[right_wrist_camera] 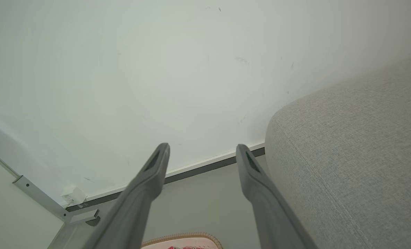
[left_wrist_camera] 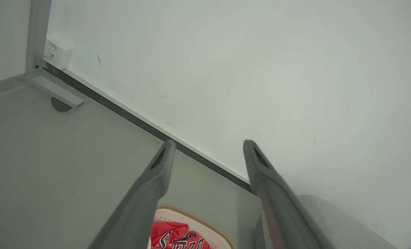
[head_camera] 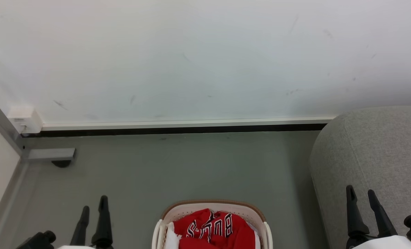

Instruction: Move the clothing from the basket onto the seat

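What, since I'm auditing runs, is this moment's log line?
clothing: in basket | seat: right of basket | left end effector: open, empty | right end effector: open, empty

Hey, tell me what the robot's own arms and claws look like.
The left claw and right claw look alike. Each has two long, slim, dark fingers that taper to rounded tips, with a narrow slot on the inner face near each tip. They rise from chunky black bases on pale white forearms.
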Controlling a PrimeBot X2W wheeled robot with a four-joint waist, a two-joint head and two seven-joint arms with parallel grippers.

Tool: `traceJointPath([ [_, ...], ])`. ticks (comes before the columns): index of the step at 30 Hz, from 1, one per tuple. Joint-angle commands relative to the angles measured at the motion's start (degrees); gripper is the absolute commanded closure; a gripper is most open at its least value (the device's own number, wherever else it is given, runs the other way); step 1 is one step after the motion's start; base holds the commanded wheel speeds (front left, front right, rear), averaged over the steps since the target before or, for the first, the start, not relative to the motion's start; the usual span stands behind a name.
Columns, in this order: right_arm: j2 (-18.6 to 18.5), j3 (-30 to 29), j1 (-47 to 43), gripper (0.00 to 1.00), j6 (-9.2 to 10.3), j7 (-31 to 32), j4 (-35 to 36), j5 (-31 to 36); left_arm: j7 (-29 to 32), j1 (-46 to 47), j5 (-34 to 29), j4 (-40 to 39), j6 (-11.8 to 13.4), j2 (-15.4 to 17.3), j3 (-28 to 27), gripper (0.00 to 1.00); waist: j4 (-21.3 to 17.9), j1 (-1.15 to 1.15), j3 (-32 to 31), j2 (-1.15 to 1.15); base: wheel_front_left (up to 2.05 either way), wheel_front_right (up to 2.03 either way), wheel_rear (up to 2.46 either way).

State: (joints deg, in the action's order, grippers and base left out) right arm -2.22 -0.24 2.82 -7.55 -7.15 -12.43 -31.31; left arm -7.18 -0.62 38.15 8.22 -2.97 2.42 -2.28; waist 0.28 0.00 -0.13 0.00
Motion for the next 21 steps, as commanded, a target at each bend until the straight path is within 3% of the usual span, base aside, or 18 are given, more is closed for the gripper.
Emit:
traceJointPath([
  [1,-0.63,0.12,-0.1,0.0,0.06,-0.52,0.71,1.55,-0.47,-0.24,-1.97,-0.92,0.12,0.48,0.09,0.0,0.04,0.0,0.0,0.0,0.0,0.0,0.0],
  [21,-0.73,1.18,-0.22,0.0,0.08,-3.42,0.4,14.21,-3.4,-1.94,-17.81,-2.34,1.4,0.6,1.29,0.0,0.02,0.0,-0.17,0.0,0.0,0.0,0.0],
])
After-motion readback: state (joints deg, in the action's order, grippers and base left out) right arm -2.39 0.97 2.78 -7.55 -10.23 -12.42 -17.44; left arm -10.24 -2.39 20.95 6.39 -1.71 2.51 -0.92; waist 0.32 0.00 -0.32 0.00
